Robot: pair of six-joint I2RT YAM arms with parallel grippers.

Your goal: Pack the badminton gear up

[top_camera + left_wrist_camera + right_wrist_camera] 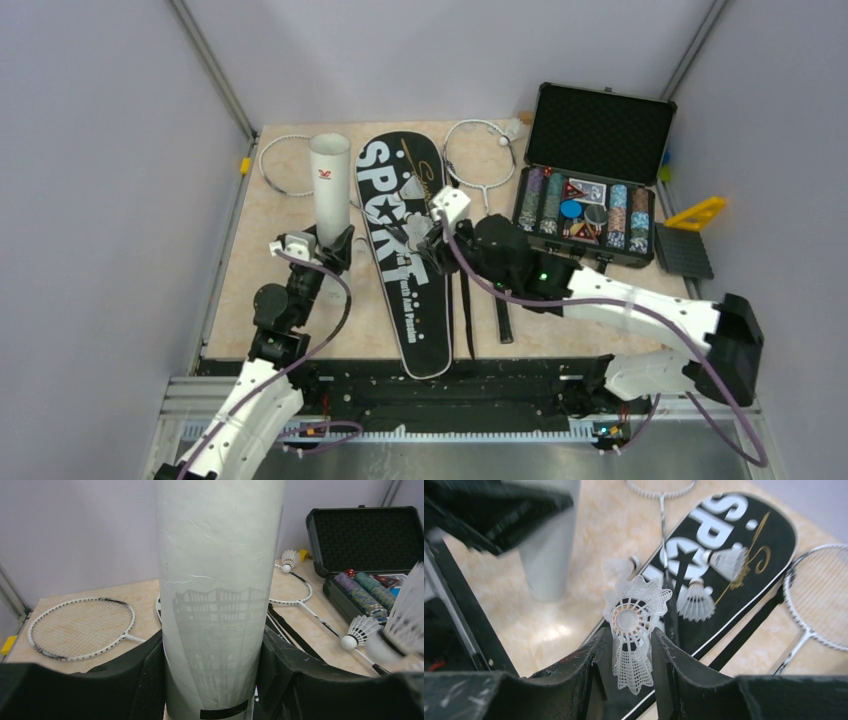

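The white tube stands upright at the table's left; my left gripper is shut on its lower part, and it fills the left wrist view. My right gripper is shut on a white shuttlecock over the black "SPORT" bag, right of the tube. Two more shuttlecocks lie on the bag, one lies beside it, and another lies at the back. One racket lies behind the tube, the other right of the bag.
An open black case of coloured poker chips stands at the back right. A yellow triangle and a black square pad lie right of it. A black strap trails from the bag toward the near edge.
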